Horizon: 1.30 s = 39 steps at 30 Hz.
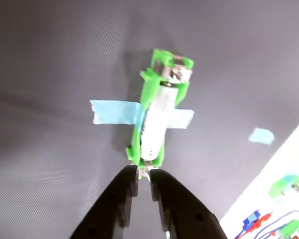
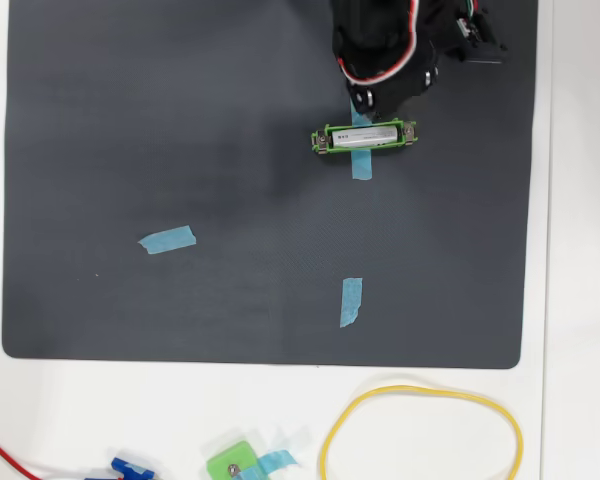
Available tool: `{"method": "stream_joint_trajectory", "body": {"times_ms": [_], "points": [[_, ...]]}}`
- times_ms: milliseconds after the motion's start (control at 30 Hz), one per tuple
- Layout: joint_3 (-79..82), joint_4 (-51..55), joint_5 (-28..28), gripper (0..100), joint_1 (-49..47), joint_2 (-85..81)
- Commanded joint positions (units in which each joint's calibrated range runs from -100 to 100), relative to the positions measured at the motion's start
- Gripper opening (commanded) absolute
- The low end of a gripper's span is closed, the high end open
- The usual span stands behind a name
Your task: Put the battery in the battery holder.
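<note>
The battery lay inside the battery holder, seated lengthwise in the green frame w/ its dark-printed end toward the holder's left end in the overhead view. The holder sat on the dark mat, near the mat's top edge and right of centre, long axis parallel to that edge. A blue tape strip ran across it at right angles, sticking out on both sides.

In the wrist view the gripper was just short of the holder's near end, black fingers nearly together w/ only a thin gap, nothing held between them. A small metal tab at the holder's end showed right at that gap; contact or not, couldn't tell. From overhead the arm came in from the mat's top edge and covered the area just above the holder.

Elsewhere on the mat: a loose tape piece toward the left-centre, another nearer the bottom edge. Off the mat, on the white table along the bottom edge, lay a yellow loop, a small squarish green piece w/ one screw, and a blue connector w/ red wire near the bottom-left corner.
</note>
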Motion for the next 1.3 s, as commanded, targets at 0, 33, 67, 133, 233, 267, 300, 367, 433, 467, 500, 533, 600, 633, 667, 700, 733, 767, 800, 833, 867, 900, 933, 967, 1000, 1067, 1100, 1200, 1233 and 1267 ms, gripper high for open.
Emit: {"method": "stream_joint_trajectory", "body": {"times_ms": [0, 33, 67, 133, 233, 267, 300, 367, 433, 467, 500, 533, 600, 633, 667, 700, 733, 767, 800, 833, 867, 900, 933, 967, 1000, 1067, 1100, 1200, 1233, 1267], "points": [[9.00, -0.30, 0.66, 0, 11.19, -24.51], [11.99, 0.14, 0.71, 0, 16.58, -31.76], [13.40, 0.14, 0.87, 0, 19.39, -35.08], [17.28, 0.23, 2.69, 0, 28.42, -47.53], [23.45, 0.49, 2.85, 0, 36.30, -61.78], [25.21, 0.49, 2.85, 0, 37.34, -65.10], [26.09, 0.49, 2.85, 0, 37.65, -66.38], [27.50, 0.49, 2.85, 0, 37.76, -65.96], [31.82, -0.30, 2.90, 0, 37.76, -65.96], [33.67, -0.65, 2.90, 0, 37.24, -65.96], [35.25, -2.31, 2.49, 0, 36.82, -65.96], [37.28, -4.67, 2.49, 0, 36.82, -65.96], [39.83, -7.11, 2.43, 0, 36.93, -65.96], [41.77, -8.95, 2.43, 0, 37.34, -65.96], [42.74, -10.00, 2.43, 0, 37.65, -65.96], [42.74, -10.00, 2.38, 0, 37.65, -65.96], [42.74, -10.00, 2.38, 0, 37.65, -65.96], [42.74, -9.30, 2.38, 0, 37.65, -65.96], [42.74, -9.21, 2.38, 0, 37.65, -65.96], [42.74, -9.12, 2.38, 0, 37.65, -65.96], [42.74, -9.12, 2.38, 0, 37.65, -65.96], [42.74, -9.12, 2.38, 0, 37.65, -65.96], [42.74, -9.04, 2.38, 0, 37.44, -65.96], [42.74, -8.42, 2.38, 0, 37.34, -65.96], [42.74, -5.54, 2.38, 0, 37.65, -65.96], [42.74, -3.35, 2.38, 0, 37.65, -65.96], [42.74, -3.35, 2.38, 0, 37.65, -65.96], [42.74, -3.44, 2.38, 0, 37.65, -65.96], [42.74, -3.44, 2.38, 0, 37.65, -65.96], [42.74, -3.44, 2.38, 0, 37.65, -65.96]]}}
